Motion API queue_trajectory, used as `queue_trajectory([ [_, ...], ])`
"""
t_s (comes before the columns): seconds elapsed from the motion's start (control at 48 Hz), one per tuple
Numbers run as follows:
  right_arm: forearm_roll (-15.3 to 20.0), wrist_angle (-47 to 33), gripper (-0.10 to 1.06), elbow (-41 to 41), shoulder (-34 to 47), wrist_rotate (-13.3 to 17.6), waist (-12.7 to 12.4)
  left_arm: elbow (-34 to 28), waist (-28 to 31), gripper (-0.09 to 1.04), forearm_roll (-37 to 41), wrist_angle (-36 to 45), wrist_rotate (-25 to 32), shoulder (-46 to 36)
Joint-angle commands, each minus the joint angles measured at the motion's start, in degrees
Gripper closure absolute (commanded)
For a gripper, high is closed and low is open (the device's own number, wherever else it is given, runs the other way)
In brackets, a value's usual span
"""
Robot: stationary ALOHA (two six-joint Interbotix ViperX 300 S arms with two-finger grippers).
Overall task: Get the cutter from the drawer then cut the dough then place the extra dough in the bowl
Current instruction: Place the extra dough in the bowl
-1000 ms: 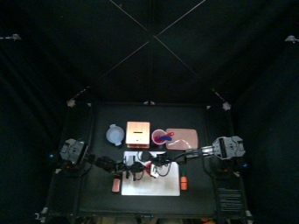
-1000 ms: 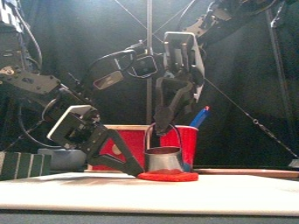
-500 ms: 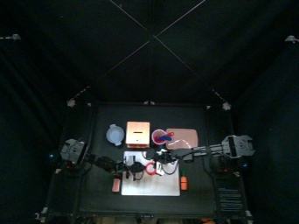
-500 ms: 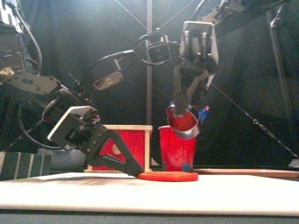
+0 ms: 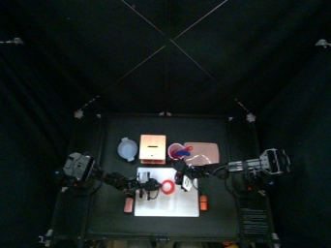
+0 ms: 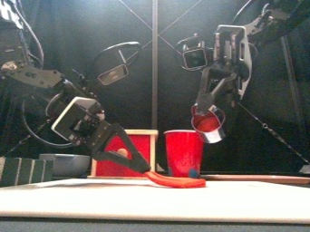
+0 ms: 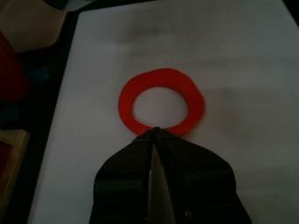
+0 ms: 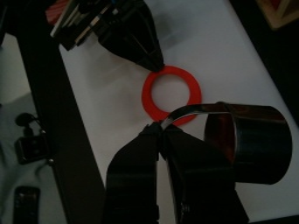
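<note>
From above, a flat red dough ring [image 5: 157,184] is seen on the white cutting board [image 5: 175,205] on the black bench [image 5: 230,131]. In front, the round metal cutter [image 6: 208,123] is held tilted aloft. The left gripper [image 7: 156,133] has its fingers pressed together at the ring's rim. The cutter's wire handle is pinched by the fingers of the right gripper [image 8: 163,131].

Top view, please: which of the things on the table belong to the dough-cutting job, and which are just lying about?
Job: red dough ring, metal cutter, white cutting board, blue-grey bowl, wooden box, left gripper, right gripper.
Lying about: red cup, pink tray.
</note>
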Motion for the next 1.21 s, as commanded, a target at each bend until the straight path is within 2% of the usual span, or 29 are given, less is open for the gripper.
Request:
queue_trajectory([
  [0.021,4.39,-4.83,0.59,3.25,-3.78,-0.18,0.35,-0.7,0.09,0.39,0.53,-0.18,0.09,-1.93],
  [0.167,7.03,-8.79,0.59,6.86,-5.54,0.0,1.58,-0.88,0.18,0.39,0.97,-0.18,0.09,-2.11],
  [0.542,13.54,-22.59,0.59,10.46,-4.66,0.18,7.56,-1.32,0.18,0.39,2.29,-0.09,0.18,-3.52],
  [0.812,16.7,-27.16,0.59,11.78,-3.34,0.35,8.53,-1.14,0.09,0.39,3.08,-0.09,0.09,-4.66],
  [0.917,18.9,-30.59,0.59,11.6,-1.58,1.05,10.02,-0.97,0.18,0.39,3.25,-0.09,0.18,-5.45],
  [0.979,18.98,-32.7,0.59,11.43,-0.44,2.64,11.07,-0.88,0.18,0.39,3.43,-0.09,0.18,-5.71],
  [1.042,18.37,-34.37,0.59,11.6,0.97,5.71,11.69,-0.97,0.26,0.39,3.69,-0.09,0.53,-5.71],
  [1.125,16.0,-35.68,0.59,12.04,2.46,9.76,11.87,-0.97,0.26,0.39,3.69,-0.09,1.05,-5.8],
  [1.208,12.83,-37.44,0.59,11.78,3.34,15.21,12.04,-0.97,0.26,0.39,3.69,-0.09,1.58,-5.8],
])
